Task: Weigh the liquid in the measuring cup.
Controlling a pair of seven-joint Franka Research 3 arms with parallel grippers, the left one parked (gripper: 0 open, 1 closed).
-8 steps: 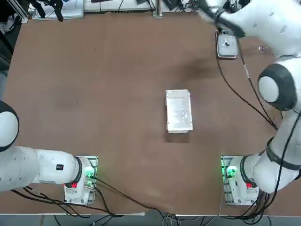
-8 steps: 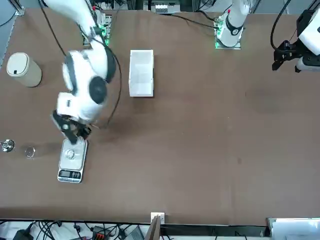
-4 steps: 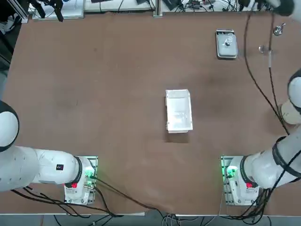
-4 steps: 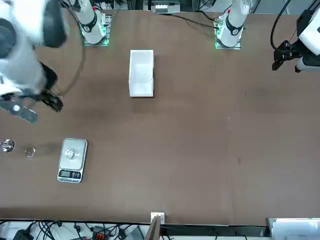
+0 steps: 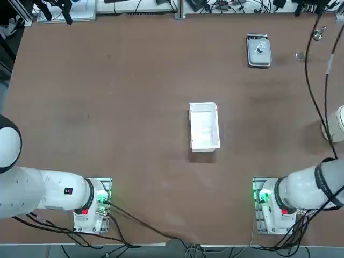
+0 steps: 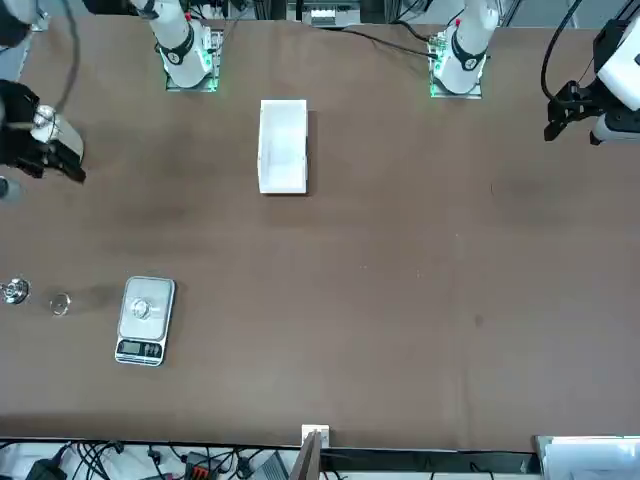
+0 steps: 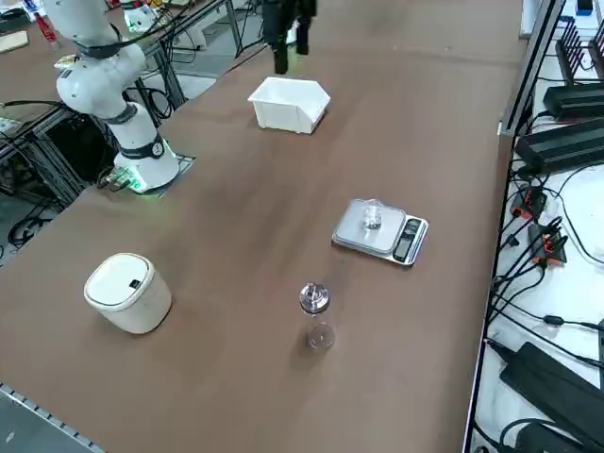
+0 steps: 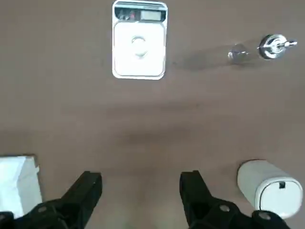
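Right now the measuring cup (image 7: 372, 217) sits on the platform of the small grey digital scale (image 7: 380, 231), near the far right corner of the brown table (image 5: 123, 102) as the robot faces it. From overhead the cup (image 5: 260, 49) is a tiny clear glint in the middle of the scale's plate (image 5: 259, 57), and from across the table the same glint (image 6: 141, 308) shows on the plate above the scale's display.

Well apart from it, the right gripper (image 8: 140, 191) hangs raised above the table with its two dark fingers (image 8: 86, 193) spread wide and nothing between them. The wrist camera looks down past those fingers at the bare tabletop, with the scale and cup (image 8: 138, 44) far beyond the fingertips. In the front view the gripper (image 6: 40, 140) shows at the picture's left edge, over the robot's right margin of the table and clear of the scale.

Beside the scale, toward the table's right edge, stand a small clear glass (image 7: 320, 335) and a little metal-topped piece (image 7: 314, 298). A white cylindrical lidded container (image 7: 128, 292) rests nearer the robot on that side. A white open box (image 5: 204, 127) lies at the table's centre.
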